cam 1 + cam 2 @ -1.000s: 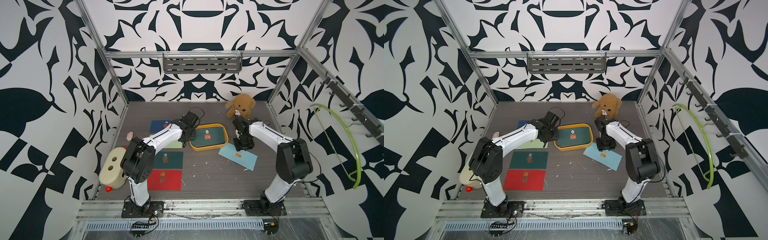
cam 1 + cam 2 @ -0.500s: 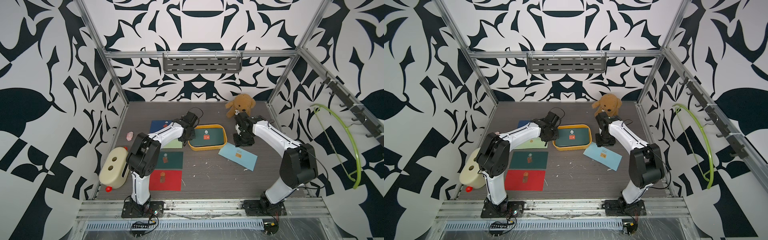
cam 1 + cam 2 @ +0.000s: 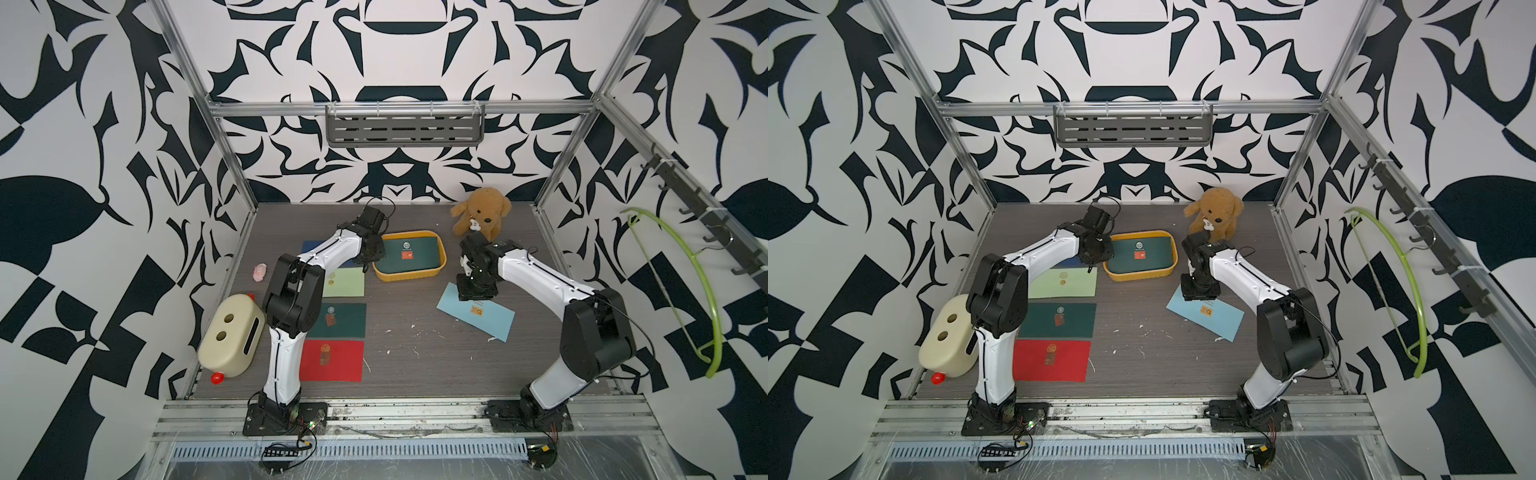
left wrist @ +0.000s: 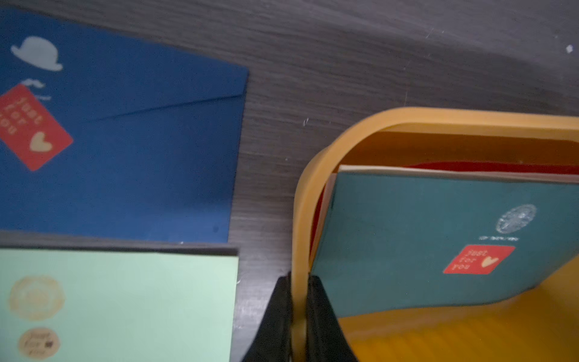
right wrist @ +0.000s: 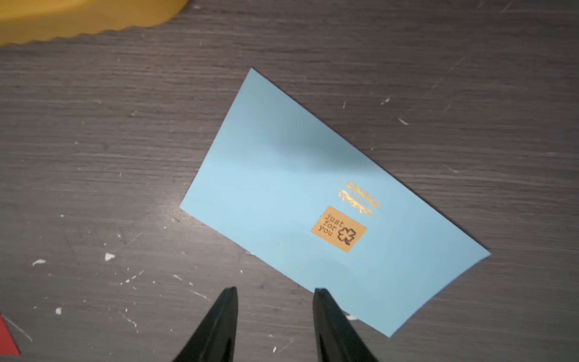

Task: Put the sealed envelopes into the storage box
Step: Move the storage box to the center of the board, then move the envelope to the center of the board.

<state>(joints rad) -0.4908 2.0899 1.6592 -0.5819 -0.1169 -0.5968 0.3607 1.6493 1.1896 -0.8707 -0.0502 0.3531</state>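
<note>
Where left gripper point(image 4: 299, 280) seemingly pinches, smooth storage box point(image 4: 438, 116) rim curves.

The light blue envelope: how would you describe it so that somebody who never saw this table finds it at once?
Start at the mustard-yellow storage box near the back of the table. On the robot's right of it, nearer the front, the light blue envelope lies alone and askew, at the right gripper. It is the only pale blue one, sealed with a tan clover sticker.

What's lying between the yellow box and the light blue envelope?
Nothing: bare table separates the box from the blue envelope, clearest in the right wrist view.
</note>
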